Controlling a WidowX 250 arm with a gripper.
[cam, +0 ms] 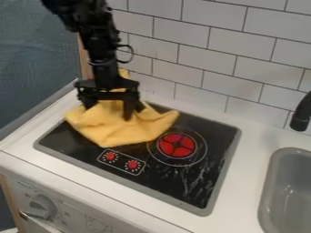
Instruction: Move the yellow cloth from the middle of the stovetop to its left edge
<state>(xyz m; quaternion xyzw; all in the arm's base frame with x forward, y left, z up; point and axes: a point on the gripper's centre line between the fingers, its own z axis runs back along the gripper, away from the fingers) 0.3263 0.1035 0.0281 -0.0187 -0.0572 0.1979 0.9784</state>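
The black gripper (110, 110) hangs down from the upper left over the back left part of the stove, its two fingers spread apart. A yellow cloth (115, 130) lies crumpled on the black cooktop (167, 185), directly under and around the gripper. Some of the cloth shows between the fingers, and a bit of yellow rises behind the gripper. The fingertips touch the cloth. The cloth's right corner lies beside the red burner (177, 145), and its front edge is just behind the red knobs (121, 161).
White counter (246, 159) surrounds the cooktop. A grey sink (291, 186) is at the right, with a black faucet (300, 116) above it. A tiled wall (224, 63) stands behind, and a grey dial (42, 207) sits on the front panel.
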